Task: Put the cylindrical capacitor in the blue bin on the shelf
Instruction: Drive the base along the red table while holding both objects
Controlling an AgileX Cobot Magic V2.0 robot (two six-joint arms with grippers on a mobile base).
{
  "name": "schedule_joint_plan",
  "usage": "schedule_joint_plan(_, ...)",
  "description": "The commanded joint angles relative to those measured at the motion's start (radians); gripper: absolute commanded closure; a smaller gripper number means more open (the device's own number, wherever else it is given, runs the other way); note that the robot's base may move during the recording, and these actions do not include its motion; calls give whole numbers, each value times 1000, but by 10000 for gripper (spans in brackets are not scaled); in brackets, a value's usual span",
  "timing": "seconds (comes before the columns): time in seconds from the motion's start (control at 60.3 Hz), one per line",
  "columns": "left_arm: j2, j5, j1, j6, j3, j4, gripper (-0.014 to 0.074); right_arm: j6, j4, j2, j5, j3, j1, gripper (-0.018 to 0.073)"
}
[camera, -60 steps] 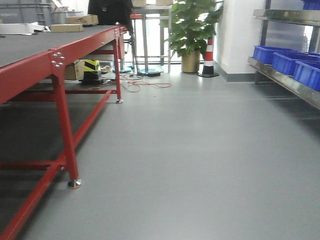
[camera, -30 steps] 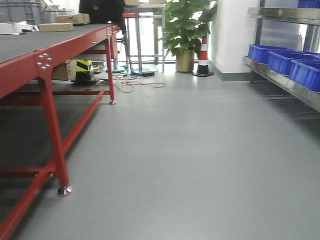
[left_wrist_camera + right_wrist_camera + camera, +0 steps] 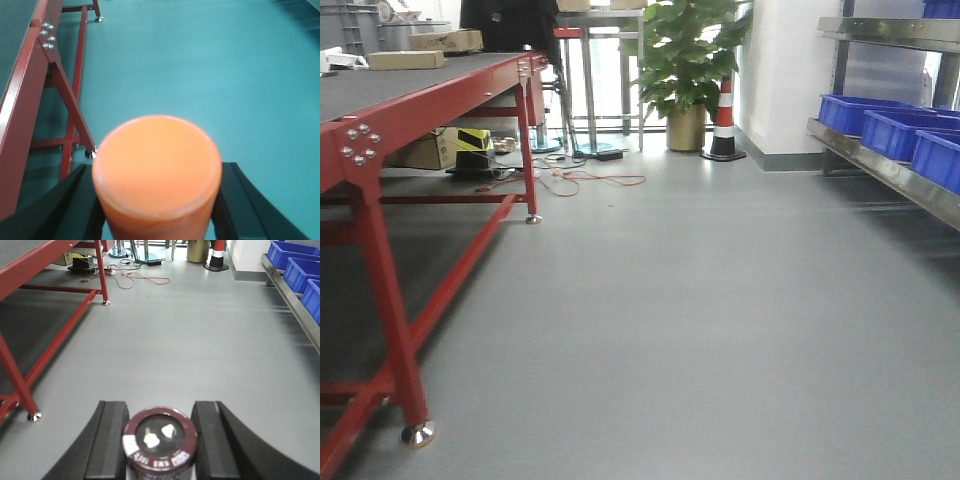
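Observation:
In the right wrist view my right gripper (image 3: 159,412) is shut on the cylindrical capacitor (image 3: 160,440), a stubby dark cylinder with a maroon top rim, two pale terminals and light printing. It is upright between the black fingers (image 3: 112,440). In the left wrist view my left gripper (image 3: 156,167) is shut on a large orange cylinder (image 3: 155,150). The steel shelf (image 3: 880,165) runs along the right wall, with blue bins (image 3: 865,112) on its lower tier. The shelf (image 3: 295,305) and its bins (image 3: 292,252) also show at the right wrist view's right edge. Neither gripper shows in the front view.
A red-framed table (image 3: 420,90) with a dark top runs along the left; its near leg (image 3: 390,300) stands on a metal foot. Grey floor lies between table and shelf. Far ahead are a potted plant (image 3: 685,60), a traffic cone (image 3: 723,120), floor cables (image 3: 580,180) and boxes.
The front view has advanced along the aisle: the table's near leg has slid left and closer, and the plant and cone have shifted slightly. The shelf stays at the right.

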Motion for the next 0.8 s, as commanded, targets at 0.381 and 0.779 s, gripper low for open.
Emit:
schedule_joint_plan(0.381,-3,-21,-8,0,-8,-5,707,-3,-2,-1,-22,-6,3,622)
schedule_joint_plan(0.779,-3,-21,-8,0,-8,-5,707,-3,-2,-1,-22,-6,3,622)
